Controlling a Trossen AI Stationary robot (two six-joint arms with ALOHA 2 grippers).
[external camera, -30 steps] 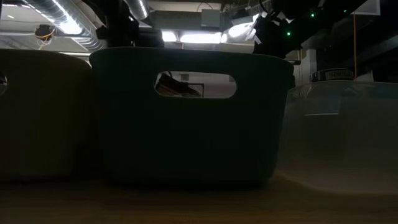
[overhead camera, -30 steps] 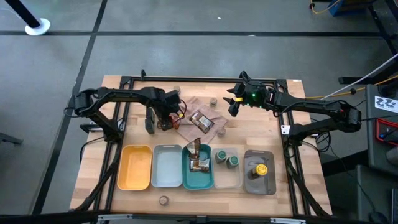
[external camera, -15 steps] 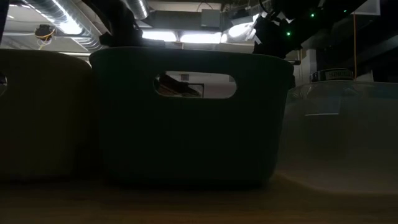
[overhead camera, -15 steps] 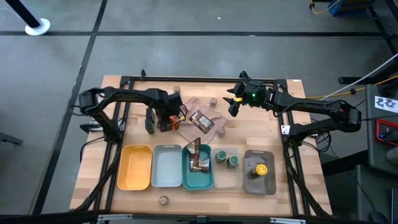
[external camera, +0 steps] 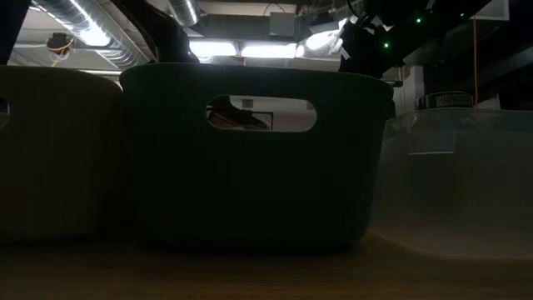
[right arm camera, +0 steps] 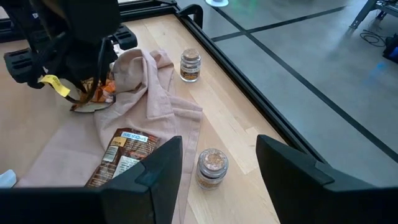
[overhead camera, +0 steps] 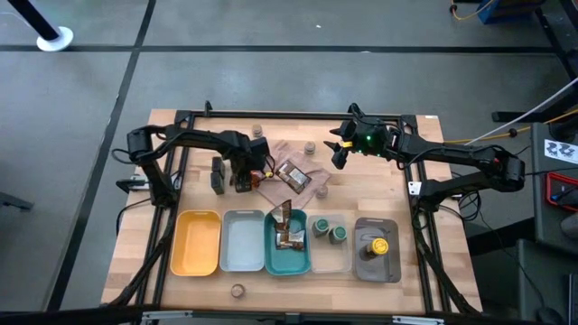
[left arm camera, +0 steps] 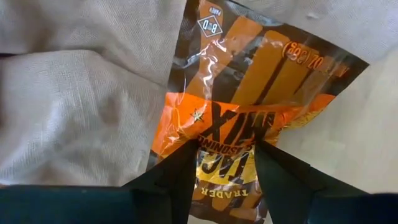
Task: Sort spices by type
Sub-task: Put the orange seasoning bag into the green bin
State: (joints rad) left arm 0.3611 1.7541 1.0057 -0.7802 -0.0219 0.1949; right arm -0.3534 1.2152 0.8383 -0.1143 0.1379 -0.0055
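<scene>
My left gripper (overhead camera: pixel 245 173) (left arm camera: pixel 224 152) is at the left edge of the beige-pink cloth (overhead camera: pixel 293 167), part open around an orange-brown packet (overhead camera: pixel 242 183) (left arm camera: pixel 249 81). Another packet (overhead camera: pixel 294 174) lies flat on the cloth, and a black block (overhead camera: pixel 217 174) stands left of the gripper. My right gripper (overhead camera: pixel 338 155) (right arm camera: pixel 214 155) hovers open above the table, just right of a tan-lidded jar (overhead camera: pixel 310 146) (right arm camera: pixel 212 167). A second jar (overhead camera: pixel 257 131) (right arm camera: pixel 189 65) stands near the far edge. More packets are in the teal tray (overhead camera: pixel 287 240). My left gripper holds its two open fingers over the orange-brown packet at one crumpled end (left arm camera: pixel 225 134), not yet pinching it, coming from above and pointing down. The fingers have not yet closed on the film. The packet's other end (left arm camera: pixel 273 56) lies over the cloth and the table.
A row of trays runs along the near side: yellow (overhead camera: pixel 196 242), grey (overhead camera: pixel 242 240), teal, clear (overhead camera: pixel 329 242) with green-lidded jars, and grey (overhead camera: pixel 377 249) with a yellow-lidded jar. A jar (overhead camera: pixel 237 291) stands by the near edge. A black frame (overhead camera: pixel 289 116) borders the table.
My left gripper has come down a little onto the packet, its fingers still part open. My right arm has kept still.
</scene>
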